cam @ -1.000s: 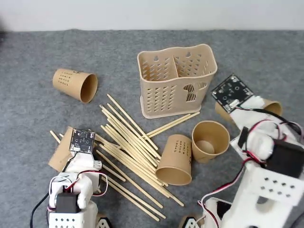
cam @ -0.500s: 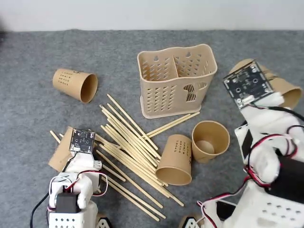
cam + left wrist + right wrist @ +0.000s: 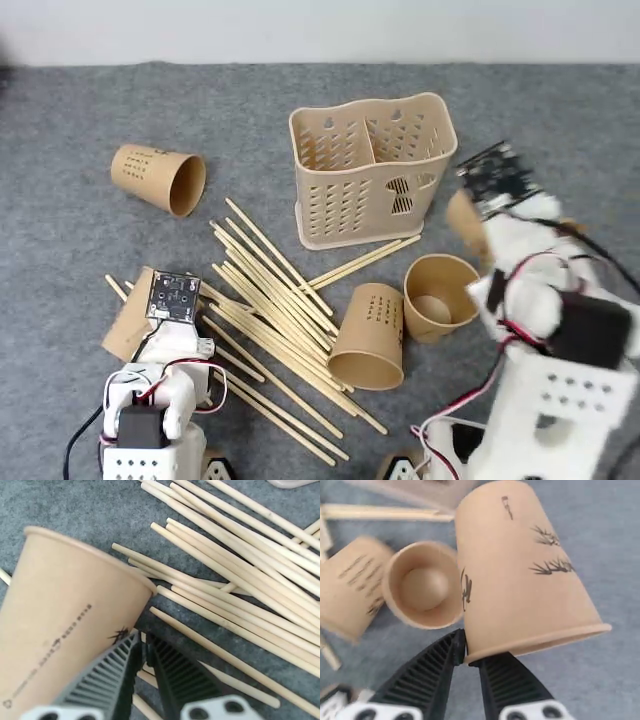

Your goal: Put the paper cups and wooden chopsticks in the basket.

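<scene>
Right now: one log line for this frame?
right gripper shut on paper cup, near basket | left gripper shut beside second cup | chopsticks loose on mat

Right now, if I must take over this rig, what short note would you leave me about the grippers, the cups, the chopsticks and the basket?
Right gripper: shut on the rim of a paper cup, beside the basket.
Left gripper: shut, next to a second cup lying on the table.
Also on the table: far cup lying, tipped cup, upright cup, chopsticks scattered.
Done: I see nothing in the basket.
Left: five cups, all chopsticks.
</scene>
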You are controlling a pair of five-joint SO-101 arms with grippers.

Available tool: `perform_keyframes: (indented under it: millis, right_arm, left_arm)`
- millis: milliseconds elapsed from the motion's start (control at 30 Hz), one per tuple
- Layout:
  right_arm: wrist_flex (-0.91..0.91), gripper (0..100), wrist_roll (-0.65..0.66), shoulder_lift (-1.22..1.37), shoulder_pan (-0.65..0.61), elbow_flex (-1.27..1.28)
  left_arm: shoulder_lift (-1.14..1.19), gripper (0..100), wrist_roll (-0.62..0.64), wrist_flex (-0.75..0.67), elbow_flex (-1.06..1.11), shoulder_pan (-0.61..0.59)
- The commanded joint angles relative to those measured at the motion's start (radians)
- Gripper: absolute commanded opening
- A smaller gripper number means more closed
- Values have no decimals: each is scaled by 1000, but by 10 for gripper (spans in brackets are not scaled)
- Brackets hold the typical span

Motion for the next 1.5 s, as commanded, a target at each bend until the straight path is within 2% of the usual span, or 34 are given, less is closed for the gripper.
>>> perform_keyframes:
  millis: [0,133,200,500,733,800,1000,1233,1467]
  right_arm:
    - [45,10,-5,-21,-90,72]
    - [45,9,-2,-21,-131,143]
    - [45,9,41,-22,-120,153]
    - [44,9,319,-22,124,144]
    - [44,13,463,-24,157,117]
    - [44,42,483,-24,156,80]
    - [42,202,491,-22,154,32]
    - [42,190,485,-22,62,35]
    - [42,190,298,-22,-108,35]
  left_arm:
    - [-15,14,8,5,-18,0]
    - [-15,14,8,5,-18,0]
    - [-15,14,8,5,-18,0]
    - [-15,14,8,5,-18,0]
    - [-15,14,8,5,-18,0]
    - [-15,14,8,5,-18,0]
    - [-15,14,8,5,-18,0]
    - [-15,14,8,5,-18,0]
    - [-15,14,8,5,-18,0]
